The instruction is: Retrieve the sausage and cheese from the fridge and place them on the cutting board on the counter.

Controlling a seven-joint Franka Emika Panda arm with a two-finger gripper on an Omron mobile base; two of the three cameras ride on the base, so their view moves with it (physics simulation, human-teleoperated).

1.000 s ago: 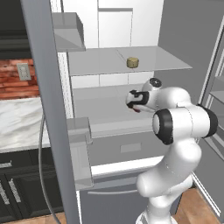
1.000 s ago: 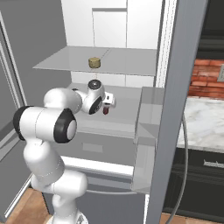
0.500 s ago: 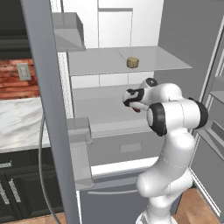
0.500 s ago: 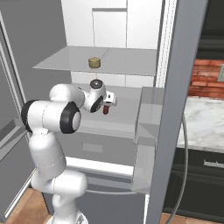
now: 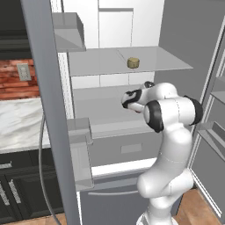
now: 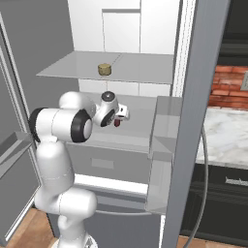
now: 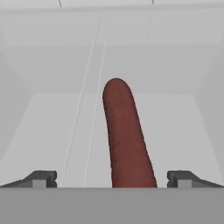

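The fridge (image 5: 101, 115) stands open. On its middle shelf lies the sausage (image 7: 127, 135), a dark red-brown rod, also seen as a dark tip (image 6: 117, 123) below the hand. My gripper (image 7: 112, 179) is open, and the near end of the sausage lies between its spread fingertips (image 7: 41, 178) without being clamped. From the base cameras the gripper (image 5: 127, 100) (image 6: 119, 116) reaches in over that shelf. The cheese (image 5: 133, 63) (image 6: 103, 69), a pale tan puck, sits on the glass shelf above. The cutting board is out of view.
An open fridge door (image 5: 44, 88) (image 6: 193, 97) with bins (image 5: 81, 136) (image 6: 162, 126) stands between the arm and the marble counter (image 5: 19, 123) (image 6: 227, 135). The other door (image 5: 215, 110) (image 6: 14, 121) hangs open on the far side. Drawers fill the fridge's lower part.
The elbow has swung up and closer to the shelf, and the hand has pushed slightly deeper into the fridge. The fingers stayed spread. Sausage and cheese have not moved.
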